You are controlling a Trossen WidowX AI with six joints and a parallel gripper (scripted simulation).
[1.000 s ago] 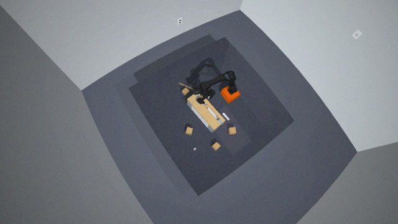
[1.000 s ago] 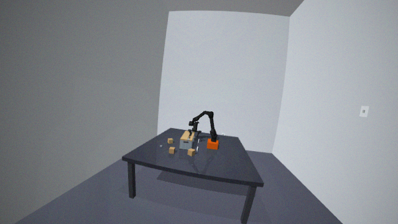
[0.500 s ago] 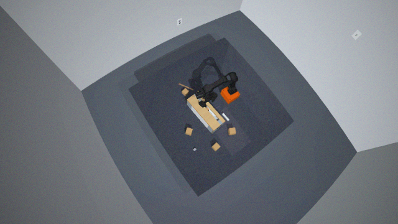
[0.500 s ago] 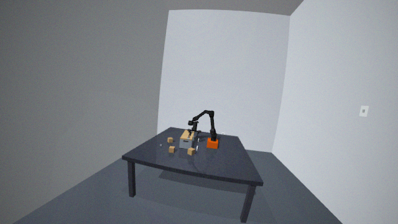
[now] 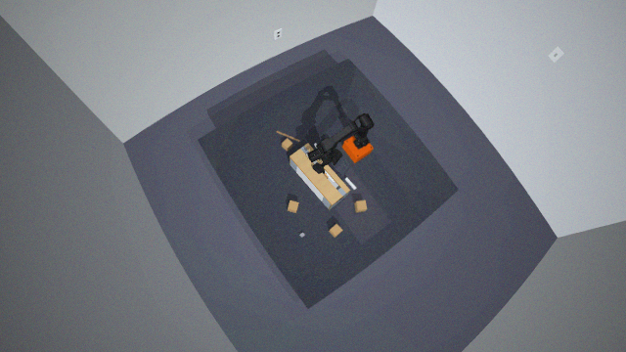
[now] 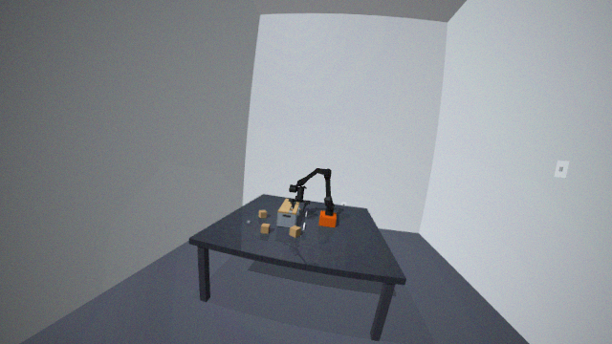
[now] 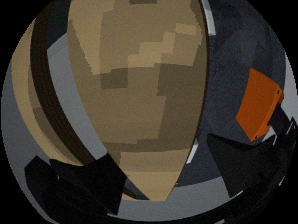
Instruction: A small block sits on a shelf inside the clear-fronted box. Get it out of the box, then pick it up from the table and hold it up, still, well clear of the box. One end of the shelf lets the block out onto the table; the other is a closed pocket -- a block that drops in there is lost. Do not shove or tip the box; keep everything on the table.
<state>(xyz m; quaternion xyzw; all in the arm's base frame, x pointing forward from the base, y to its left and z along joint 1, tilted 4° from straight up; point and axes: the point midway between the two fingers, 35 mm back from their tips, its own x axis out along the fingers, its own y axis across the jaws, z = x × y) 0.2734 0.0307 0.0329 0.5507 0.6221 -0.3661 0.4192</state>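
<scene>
The box has a tan top and grey walls and stands in the middle of the dark table. Its tan top fills most of the wrist view. My gripper is open and empty. It hangs close over the box's top, near the end by the thin brown stick. The small block on the shelf is hidden in every view.
Several tan cubes lie around the box: one beyond its far end, others towards the front. A thin brown stick lies at the back, a white bar beside the box, and a tiny pale piece further out.
</scene>
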